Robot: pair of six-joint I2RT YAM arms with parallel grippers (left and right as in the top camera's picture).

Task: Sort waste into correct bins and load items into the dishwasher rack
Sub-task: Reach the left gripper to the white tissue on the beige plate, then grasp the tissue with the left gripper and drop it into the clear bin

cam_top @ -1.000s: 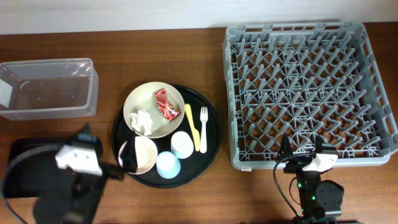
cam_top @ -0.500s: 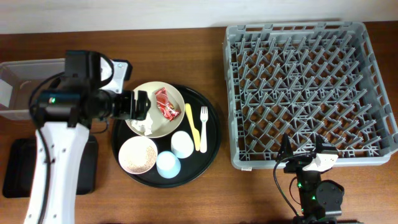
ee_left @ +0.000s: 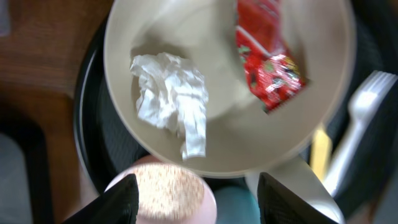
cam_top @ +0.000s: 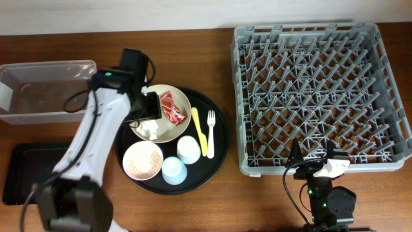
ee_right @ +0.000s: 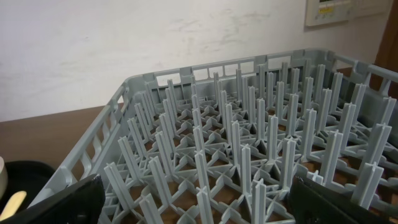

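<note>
My left pincer (ee_left: 199, 186) hangs part open and empty over the tissue ball (ee_left: 171, 102), which lies on the plate's (ee_left: 186, 31) side toward the bench's left edge.

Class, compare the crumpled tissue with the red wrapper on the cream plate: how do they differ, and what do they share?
Colour: the tissue is white; the wrapper is red.
Shape: the tissue is bunched into soft folds; the wrapper lies flatter and longer.
Place: in the left wrist view the tissue lies left on the plate, the wrapper right.
Shared: both are crumpled waste on the plate, not touching.
</note>
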